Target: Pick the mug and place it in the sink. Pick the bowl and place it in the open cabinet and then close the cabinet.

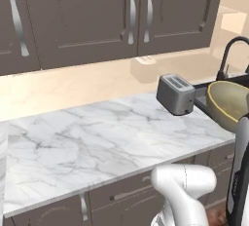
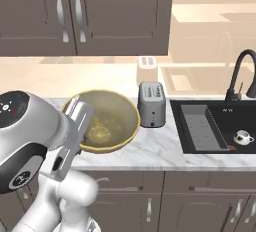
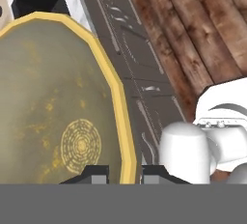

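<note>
My gripper (image 3: 124,174) is shut on the yellowish rim of the wide olive-tan bowl (image 3: 53,107), one fingertip inside the rim and one outside. The bowl (image 2: 112,121) hangs tilted in the air at the counter's front edge, near the toaster, its inside turned toward the base cameras (image 1: 228,101). The small white mug (image 2: 243,137) stands in the black sink (image 2: 225,121) at the right, beside the grey ribbed tray (image 2: 197,126). The dark brown upper cabinet (image 1: 87,10) spans the wall above, and the doors in view stand shut.
A silver toaster (image 2: 151,103) stands on the white marble counter (image 1: 97,142) just left of the sink. The black gooseneck faucet (image 2: 237,71) rises behind the basin. Below the bowl lie grey-brown base cabinet drawers (image 3: 130,49) and a wooden floor (image 3: 202,30).
</note>
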{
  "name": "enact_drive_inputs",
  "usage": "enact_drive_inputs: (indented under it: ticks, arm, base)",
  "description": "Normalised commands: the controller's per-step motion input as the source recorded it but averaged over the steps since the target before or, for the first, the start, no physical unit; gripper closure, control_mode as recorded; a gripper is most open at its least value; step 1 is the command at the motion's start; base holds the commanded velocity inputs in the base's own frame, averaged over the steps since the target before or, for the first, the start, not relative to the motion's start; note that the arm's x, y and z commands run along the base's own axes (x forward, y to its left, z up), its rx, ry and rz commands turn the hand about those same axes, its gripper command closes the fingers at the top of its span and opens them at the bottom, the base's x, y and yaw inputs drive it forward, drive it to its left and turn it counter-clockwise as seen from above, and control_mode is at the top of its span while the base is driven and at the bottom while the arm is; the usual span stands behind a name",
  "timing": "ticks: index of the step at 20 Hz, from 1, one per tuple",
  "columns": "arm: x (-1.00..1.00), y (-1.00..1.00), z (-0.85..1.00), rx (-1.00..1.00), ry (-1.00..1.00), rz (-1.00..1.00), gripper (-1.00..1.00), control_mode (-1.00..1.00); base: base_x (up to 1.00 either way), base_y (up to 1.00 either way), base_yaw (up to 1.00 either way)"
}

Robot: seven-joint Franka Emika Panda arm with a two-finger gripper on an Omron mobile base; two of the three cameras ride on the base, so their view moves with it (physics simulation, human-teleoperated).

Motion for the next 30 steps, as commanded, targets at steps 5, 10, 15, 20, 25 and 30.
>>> enact_drive_inputs:
  ticks: [5,10,15,20,25,30]
  arm:
    - [0.0,0.0,0.0,0.0,0.0,0.0,1.0,1.0]
    - [0.0,0.0,0.0,0.0,0.0,0.0,1.0,1.0]
    - [0.0,0.0,0.0,0.0,0.0,0.0,1.0,1.0]
    - [0.0,0.0,0.0,0.0,0.0,0.0,1.0,1.0]
    - [0.0,0.0,0.0,0.0,0.0,0.0,1.0,1.0]
    - [0.0,0.0,0.0,0.0,0.0,0.0,1.0,1.0]
  base:
    - [-0.79,-0.05,0.0]
    - [-1.0,-0.54,0.06]
    - [-1.0,-1.0,0.18]
    - [-0.86,-1.0,0.08]
    - [-0.34,-1.0,0.03]
    - [-0.04,-1.0,0.17]
